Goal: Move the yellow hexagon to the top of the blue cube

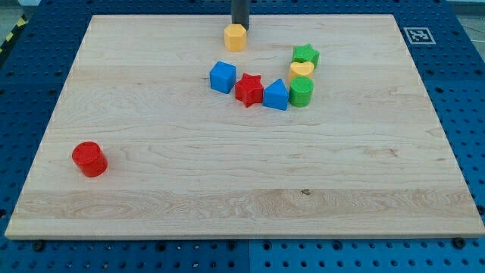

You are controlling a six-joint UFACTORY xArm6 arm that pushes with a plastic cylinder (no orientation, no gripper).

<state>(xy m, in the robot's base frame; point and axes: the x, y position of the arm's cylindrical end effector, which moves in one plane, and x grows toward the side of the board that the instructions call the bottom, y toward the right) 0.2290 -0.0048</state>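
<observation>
The yellow hexagon (236, 36) sits near the worktop's (151, 174) top edge, above the blue cube (222, 76); the tip (240, 27) touches its upper right. A gripper is present. Push gently down-left, stopping short of contact

My tip (240, 28) seemingly touches yellow hexagon (236, 36).

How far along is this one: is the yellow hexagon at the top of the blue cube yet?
Mostly done: the yellow hexagon already sits toward the view's top from the blue cube, slightly to the view's right of it, with a gap between them. In hand: my tip is right behind the hexagon's top edge, apparently touching it. Left: perhaps a small nudge toward the view's left and bottom to bring it closer above the cube.
</observation>
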